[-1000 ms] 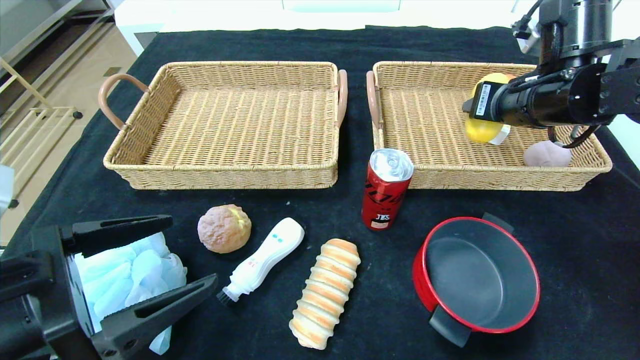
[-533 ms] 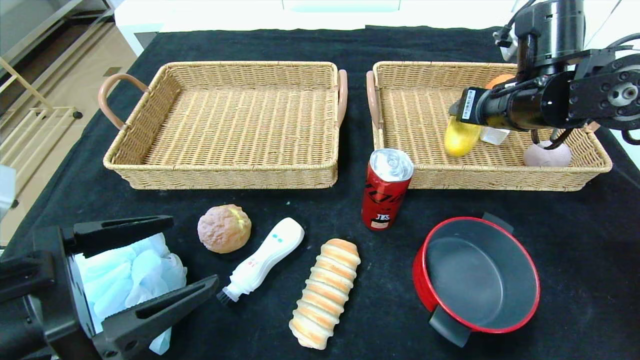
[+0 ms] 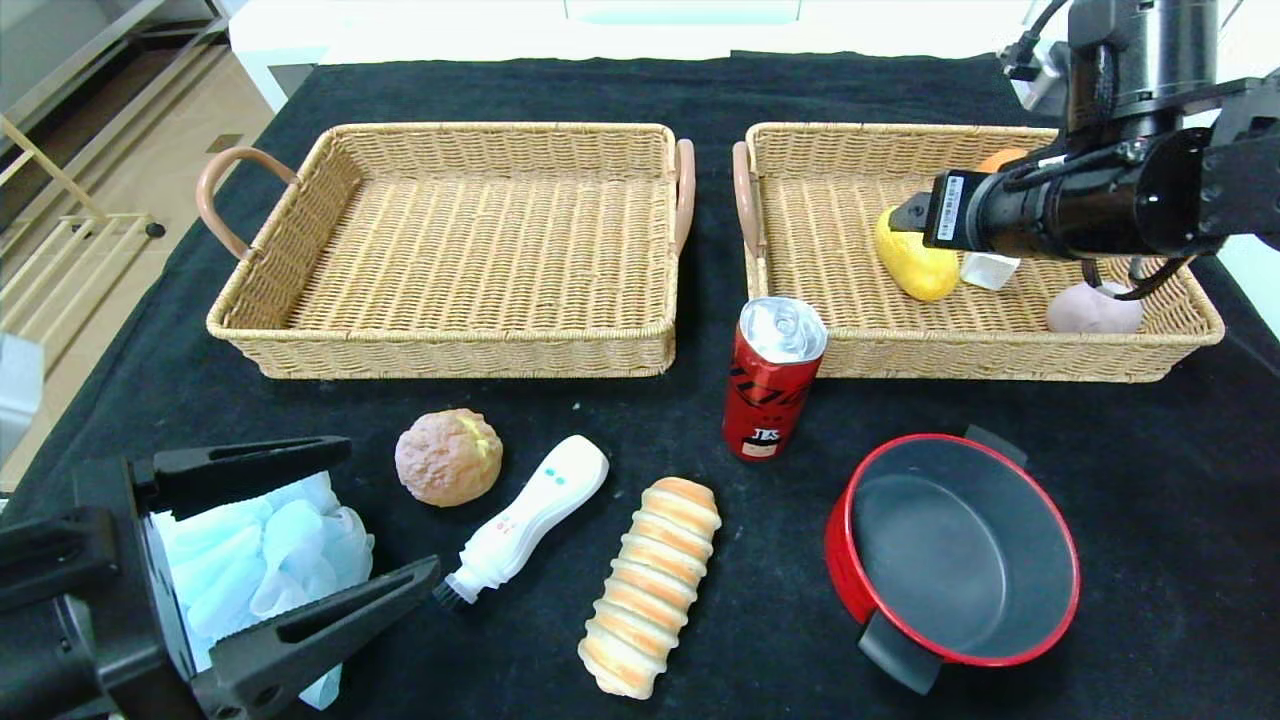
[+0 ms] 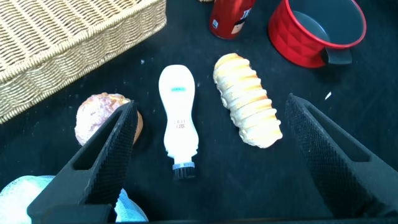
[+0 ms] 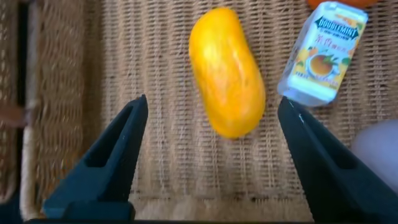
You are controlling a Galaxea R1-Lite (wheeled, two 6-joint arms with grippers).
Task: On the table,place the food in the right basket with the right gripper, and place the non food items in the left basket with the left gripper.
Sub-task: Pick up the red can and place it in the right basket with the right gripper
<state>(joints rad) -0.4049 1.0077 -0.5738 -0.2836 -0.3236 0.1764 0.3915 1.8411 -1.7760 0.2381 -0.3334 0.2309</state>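
Inside right basket (image 3: 790, 150) — mango (image 3: 915, 262), juice carton (image 3: 988, 270), pink bun (image 3: 1092, 310).

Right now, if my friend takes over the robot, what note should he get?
Right gripper: open above the right basket; the yellow mango lies in it, released.
Left gripper: open, hovering near the blue bath pouf.
Done: mango, juice bottle and pink bun in the right basket.
Left: round bread, long bread, cola can go right; brush, red pot, pouf go in the left basket.
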